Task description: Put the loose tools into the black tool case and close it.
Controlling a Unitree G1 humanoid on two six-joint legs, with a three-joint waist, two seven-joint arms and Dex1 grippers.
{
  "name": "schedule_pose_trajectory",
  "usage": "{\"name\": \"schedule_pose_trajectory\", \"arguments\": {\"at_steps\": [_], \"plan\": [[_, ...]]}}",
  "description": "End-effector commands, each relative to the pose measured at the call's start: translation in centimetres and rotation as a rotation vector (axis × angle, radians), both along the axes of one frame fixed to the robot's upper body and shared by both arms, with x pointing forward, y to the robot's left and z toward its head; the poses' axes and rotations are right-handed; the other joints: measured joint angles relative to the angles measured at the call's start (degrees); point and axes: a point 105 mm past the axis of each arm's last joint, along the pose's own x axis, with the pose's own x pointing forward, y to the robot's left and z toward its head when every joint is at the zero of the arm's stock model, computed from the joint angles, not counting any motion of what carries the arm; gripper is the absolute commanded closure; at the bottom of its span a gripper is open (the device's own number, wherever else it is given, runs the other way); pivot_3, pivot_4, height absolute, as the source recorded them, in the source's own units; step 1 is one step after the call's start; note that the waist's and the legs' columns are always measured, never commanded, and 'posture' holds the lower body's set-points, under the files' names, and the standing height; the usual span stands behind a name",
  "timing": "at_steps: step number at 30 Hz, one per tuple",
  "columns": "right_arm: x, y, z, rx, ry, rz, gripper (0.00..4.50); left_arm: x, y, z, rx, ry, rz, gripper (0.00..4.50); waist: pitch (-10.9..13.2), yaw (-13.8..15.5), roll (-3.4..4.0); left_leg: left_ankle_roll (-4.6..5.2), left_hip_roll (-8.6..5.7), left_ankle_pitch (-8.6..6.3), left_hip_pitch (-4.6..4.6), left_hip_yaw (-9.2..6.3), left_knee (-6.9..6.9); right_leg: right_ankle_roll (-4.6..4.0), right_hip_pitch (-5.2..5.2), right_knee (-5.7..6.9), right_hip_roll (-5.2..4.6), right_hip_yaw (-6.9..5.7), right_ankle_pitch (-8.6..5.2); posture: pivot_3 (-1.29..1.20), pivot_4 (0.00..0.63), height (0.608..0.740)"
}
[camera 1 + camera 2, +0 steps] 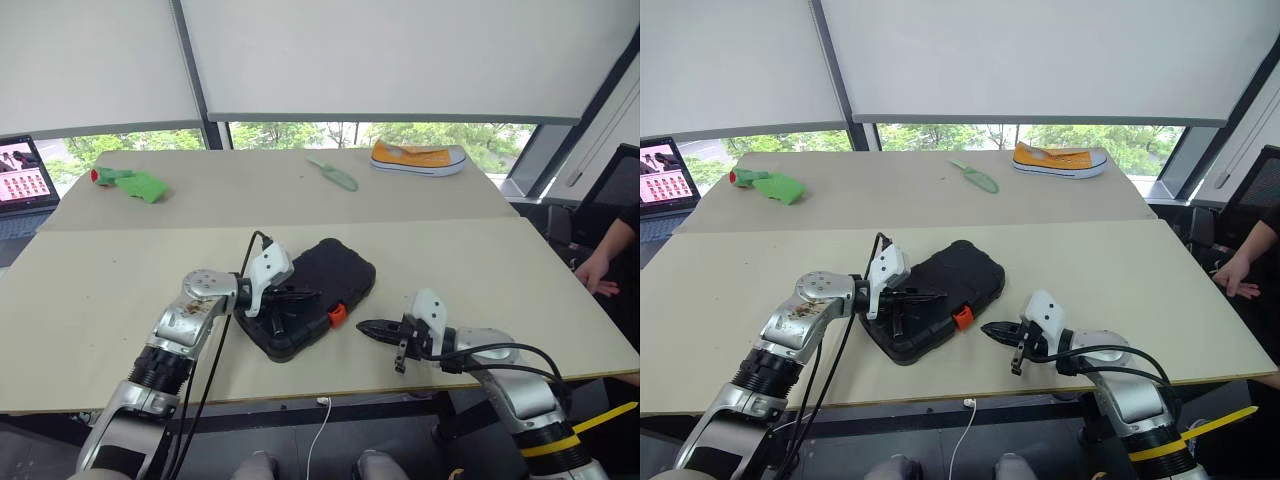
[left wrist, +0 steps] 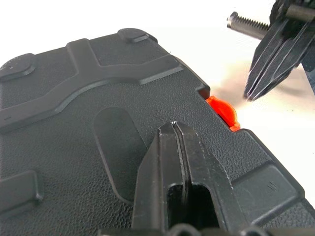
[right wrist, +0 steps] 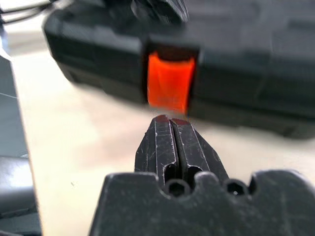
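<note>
Leftmost, the left gripper reaches in from the left with its fingers pressed together, empty, tips over the lid of the black tool case. Closed, the case lies near the front edge of the table, its long axis running diagonally from near-left to far-right, the orange latch facing the right gripper, which is pinched shut, empty, pointing at the latch from just beside it.

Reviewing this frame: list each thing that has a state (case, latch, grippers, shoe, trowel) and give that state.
black tool case: lid down, flat on the table
orange latch: on the case's front edge, facing the right gripper
left gripper: shut, over the lid
right gripper: shut, empty, pointing at the latch
yellow shoe: upright, far edge
green trowel: lying flat
</note>
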Motion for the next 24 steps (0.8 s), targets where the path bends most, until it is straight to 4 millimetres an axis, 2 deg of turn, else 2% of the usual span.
{"name": "schedule_pose_trajectory", "arguments": {"at_steps": [1,7,16,24], "plan": [[1.3,1.6,1.1,0.023,-0.05,0.01,4.46,-1.1,1.1,-4.5,0.079,0.156,0.038,4.5,0.0,0.0,0.01,0.0,0.0,0.0,0.0,-0.01,-0.01,0.0,0.0,0.0,0.01,0.02,0.0,0.0,0.15,0.74],[2.1,2.8,1.6,0.053,-0.054,0.022,4.46,-1.1,1.3,-4.5,0.081,0.154,0.043,4.5,-0.01,-0.29,-0.01,0.0,0.06,0.0,0.01,0.0,-0.03,-0.03,-0.02,0.0,0.1,0.07,0.01,0.0,0.15,0.74],[1.9,2.9,0.1,0.028,0.042,0.022,4.46,-0.9,1.9,-4.6,0.049,0.151,0.077,4.5,-0.04,-0.93,0.03,-0.36,0.12,-0.22,0.11,-0.07,-0.07,-0.16,-0.01,0.01,0.21,0.09,0.01,0.0,0.15,0.74],[2.6,4.0,1.0,0.049,0.01,0.027,4.46,-1.1,2.0,-4.8,0.054,0.159,0.082,4.5,-0.05,-1.0,0.05,-0.39,0.11,-0.24,0.1,-0.07,-0.11,-0.18,-0.05,0.0,0.21,0.09,-0.01,0.0,0.15,0.74]]}}
